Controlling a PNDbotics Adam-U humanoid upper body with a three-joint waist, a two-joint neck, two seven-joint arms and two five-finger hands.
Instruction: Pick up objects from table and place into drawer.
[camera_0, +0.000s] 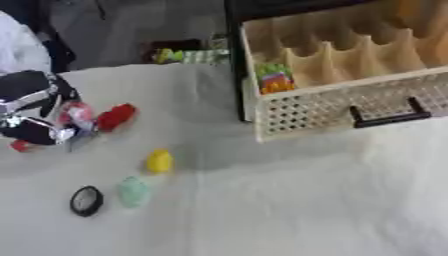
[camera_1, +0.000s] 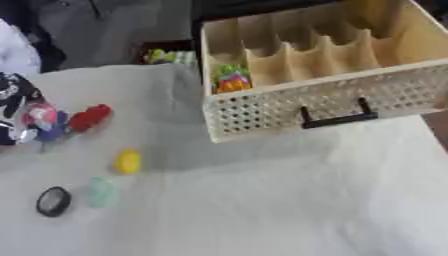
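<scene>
Grasping: left hand (camera_0: 39, 112) curled around pinkish object (camera_0: 77, 114) | red object (camera_0: 115, 117) beside | no readable writing | drawer (camera_0: 350, 107) open

left hand (camera_0: 35, 112) | low at left edge | fingers seemingly curled (blurred)

Left hand (camera_1: 17, 117) by red object (camera_1: 90, 118) (fingers unclear), yellow object (camera_1: 129, 161), open drawer (camera_1: 332, 107)

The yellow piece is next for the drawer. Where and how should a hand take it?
Take the yellow piece across its narrow middle, coming from above. It is a small rounded oval lying flat on the table, apart from the green piece, so its sides look free.
</scene>
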